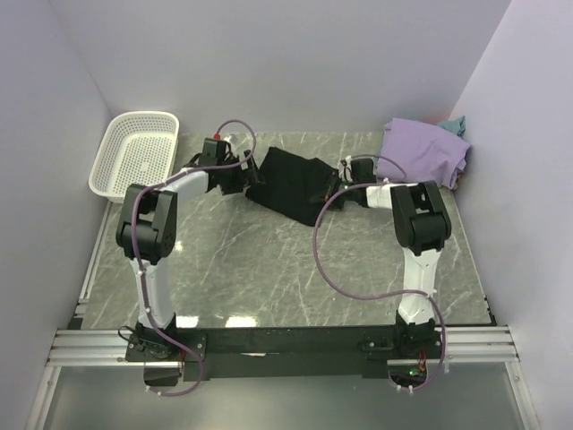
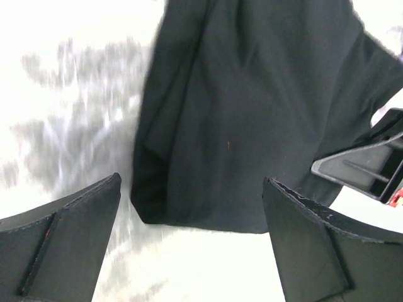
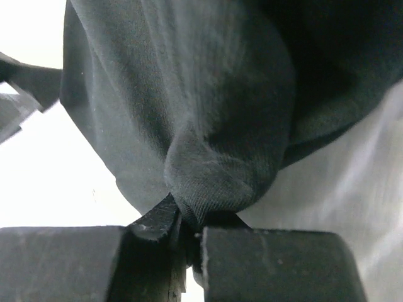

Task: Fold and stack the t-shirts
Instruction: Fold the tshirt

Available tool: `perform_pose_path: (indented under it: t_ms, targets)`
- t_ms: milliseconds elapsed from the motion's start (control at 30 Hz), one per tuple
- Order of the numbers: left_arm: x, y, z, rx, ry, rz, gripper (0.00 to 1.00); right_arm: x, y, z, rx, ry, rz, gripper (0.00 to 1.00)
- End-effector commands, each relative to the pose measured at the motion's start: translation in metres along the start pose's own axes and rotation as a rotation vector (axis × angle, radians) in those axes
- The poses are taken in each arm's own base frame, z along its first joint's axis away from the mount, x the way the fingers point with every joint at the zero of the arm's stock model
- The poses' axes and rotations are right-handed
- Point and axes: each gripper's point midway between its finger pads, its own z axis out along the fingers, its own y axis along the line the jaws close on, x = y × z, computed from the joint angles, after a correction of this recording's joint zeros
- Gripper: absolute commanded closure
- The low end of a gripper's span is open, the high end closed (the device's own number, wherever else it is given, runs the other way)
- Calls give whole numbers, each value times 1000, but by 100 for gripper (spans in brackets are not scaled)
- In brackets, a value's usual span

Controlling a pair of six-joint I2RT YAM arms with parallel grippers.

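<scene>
**Far middle of the marbled table [image 1: 269, 260]:** both arms reach for the black t-shirt [image 1: 291, 184], which lies mostly flat, folded into a rough rectangle, with its print not showing in any view. The right gripper [image 3: 189, 229] is clenched on a bunched fold at the shirt's right edge, with the cloth pinched tight between its jaws. The left gripper [image 2: 192, 189] hangs at the shirt's left edge, its fingers [image 2: 63, 245] spread wide and grasping nothing. A loose corner of black cloth lies just beyond their tips.

The lavender t-shirt [image 1: 425, 150] sits crumpled in the far right corner, and a scrap of the teal t-shirt [image 1: 457, 124] shows behind it. A white basket [image 1: 136, 154] stands at the far left.

The step in hand appears to be turning and straightening the partly folded first shirt. The black shirt is only partly folded and nothing is stacked, so the task looks close to its start.

The next move calls for the left gripper to ease forward and down onto that corner and close on it. The right gripper can soon let go, leaving the shirt as a folded rectangle. The close, blurred wrist view does not show whether the right gripper holds one layer or several.
</scene>
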Motion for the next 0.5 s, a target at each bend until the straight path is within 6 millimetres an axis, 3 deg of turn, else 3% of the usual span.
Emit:
perform_pose_path:
  t_ms: [0,133,167,233,267,333,433,467]
  targets:
    - [-11,-35,-48,60,-83,29,1,57,14,-35,-12,100,-76,100]
    - [11,-34,-71,57,-72,34,1,105,7,-66,42,157,-160,100]
    - [14,-36,-76,63,-70,39,1,127,-5,-77,91,211,-139,100]
    - [15,-48,-92,94,-84,52,1,139,-5,-93,134,221,-200,100]
    - [20,-50,-95,105,-79,52,1,153,-14,-102,179,251,-180,89]
    - [25,-67,-105,161,-76,66,1,149,-12,-115,213,183,-213,46]
    - [34,-95,-110,247,-42,112,1,137,-1,-134,251,78,-248,32]
    - [40,-108,-113,299,-14,130,1,121,1,-148,324,-8,-266,32]
